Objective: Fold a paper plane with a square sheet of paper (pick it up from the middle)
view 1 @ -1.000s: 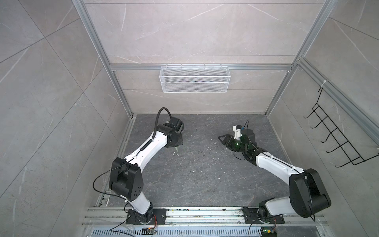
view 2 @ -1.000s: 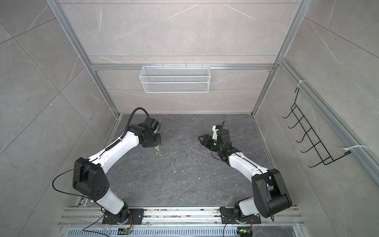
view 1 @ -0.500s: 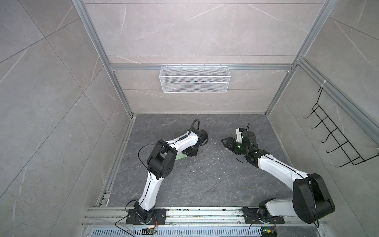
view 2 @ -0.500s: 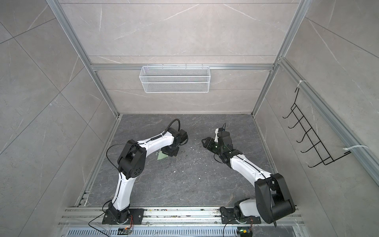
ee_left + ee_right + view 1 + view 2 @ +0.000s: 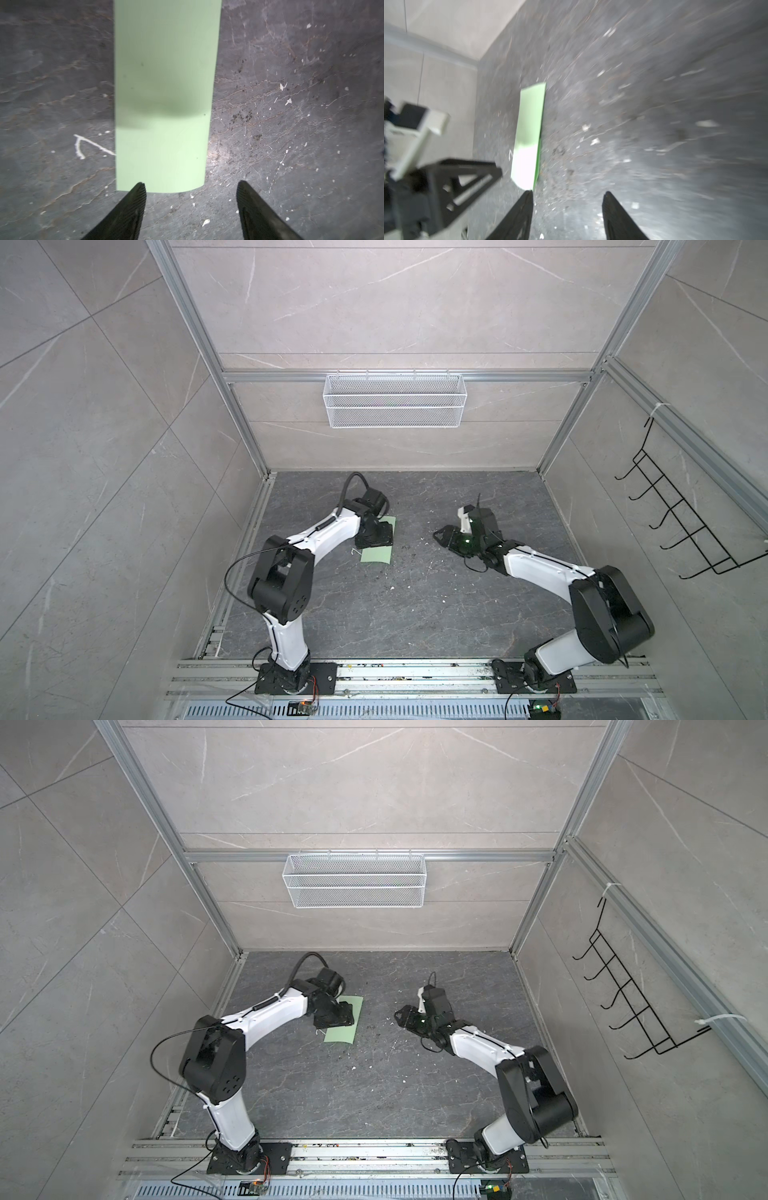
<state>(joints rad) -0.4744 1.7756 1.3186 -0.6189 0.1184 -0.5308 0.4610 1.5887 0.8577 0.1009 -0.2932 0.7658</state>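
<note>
The square sheet of paper (image 5: 377, 566) (image 5: 340, 1040) lies on the dark floor as a narrow pale green rectangle, apparently folded in half. In the left wrist view the paper (image 5: 164, 104) runs away from my left gripper (image 5: 190, 184), which is open with only floor between its fingers. In both top views the left gripper (image 5: 376, 537) (image 5: 334, 1017) hangs over the paper's middle and hides part of it. My right gripper (image 5: 444, 537) (image 5: 405, 1017) (image 5: 568, 193) is open and empty, a short way to the right of the paper (image 5: 529, 128). No paper plane is in view.
A white wire basket (image 5: 395, 406) hangs on the back wall and a black hook rack (image 5: 681, 522) on the right wall. Small white scraps and a white scratch mark (image 5: 83, 145) dot the floor (image 5: 415, 605). Metal rails (image 5: 395, 672) run along the front edge.
My left gripper was shut and has opened, and the green paper now lies flat on the floor. The left arm swung right, then drew back. The right gripper moved down.
</note>
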